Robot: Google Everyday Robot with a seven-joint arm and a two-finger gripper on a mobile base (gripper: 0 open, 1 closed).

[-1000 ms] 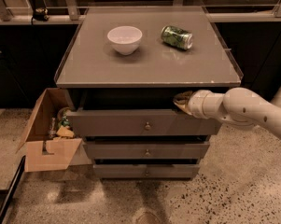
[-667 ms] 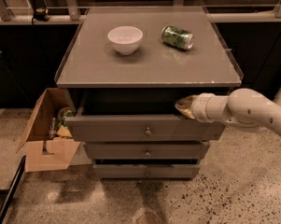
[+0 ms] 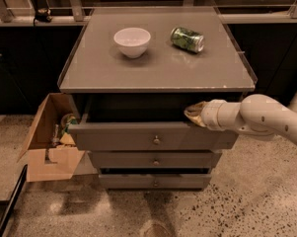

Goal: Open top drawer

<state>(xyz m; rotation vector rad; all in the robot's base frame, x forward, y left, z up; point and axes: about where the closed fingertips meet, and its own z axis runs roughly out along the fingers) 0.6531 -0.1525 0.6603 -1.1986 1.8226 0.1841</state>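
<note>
Camera view, near to far: speckled floor (image 3: 246,201); lowest drawer front (image 3: 138,180), narrowest, flush; middle drawer front (image 3: 133,159), flush; top drawer (image 3: 118,137), widest, with a small round knob (image 3: 156,140) at centre, standing out from the cabinet with a dark gap open above it. Gripper (image 3: 194,113) sits at the drawer's upper right edge, just behind the front panel, on a white arm (image 3: 259,117) reaching in from the right; it is shut. Cardboard box (image 3: 44,147), flaps open, just left of the cabinet. Cabinet top (image 3: 158,73) bears a white bowl (image 3: 132,41) and a green can (image 3: 187,38) lying on its side, apart. Change noted: against a second ago the drawer front sits further out and the gripper has come forward with it. Judgement: the pull is working, the drawer is partly open, and more travel likely remains.
</note>
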